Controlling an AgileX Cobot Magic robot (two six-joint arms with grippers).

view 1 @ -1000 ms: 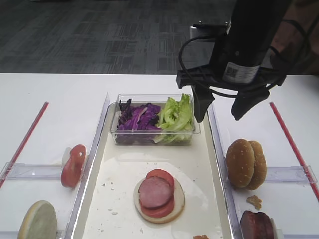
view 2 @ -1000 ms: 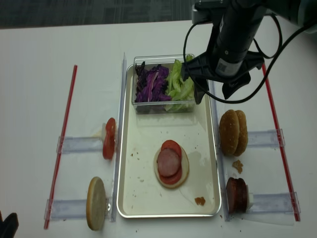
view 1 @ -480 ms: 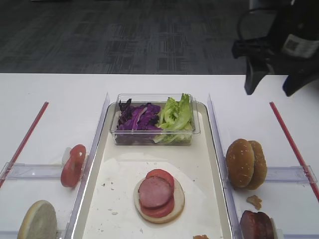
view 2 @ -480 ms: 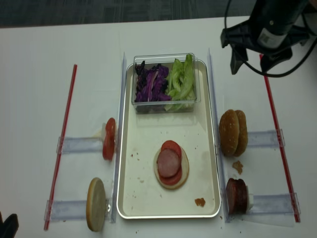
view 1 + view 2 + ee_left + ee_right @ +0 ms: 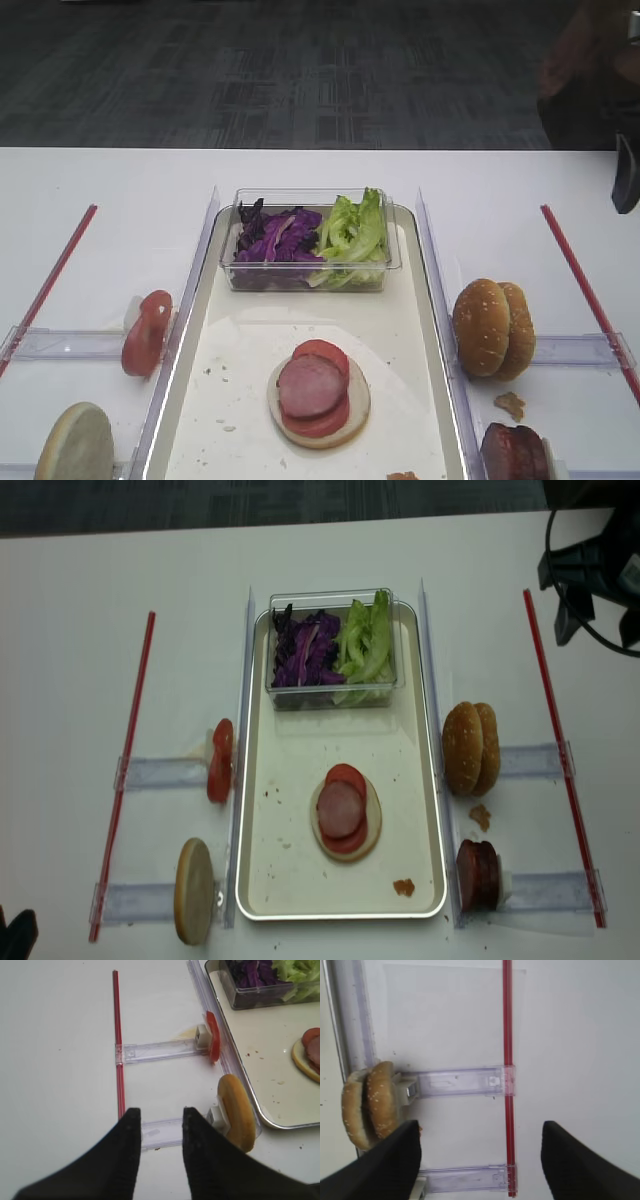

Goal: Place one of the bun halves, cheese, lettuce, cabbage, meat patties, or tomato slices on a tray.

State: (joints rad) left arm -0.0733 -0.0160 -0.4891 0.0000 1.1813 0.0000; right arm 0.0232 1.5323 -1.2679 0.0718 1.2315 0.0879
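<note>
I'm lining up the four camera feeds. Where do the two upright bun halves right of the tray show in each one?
Exterior high: bun halves, right of the tray.
Realsense: right of centre.
Right wrist: left edge.
Left wrist: not in it.
Shared landmark: right red strip.

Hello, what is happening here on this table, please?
A two-armed robot is assembling a burger on the tray. A bun half there already carries tomato slices and a meat patty. At this moment nothing is being held: the right gripper is open and empty at the far right edge of the table, and the left gripper hangs near a bun half on its stand.
</note>
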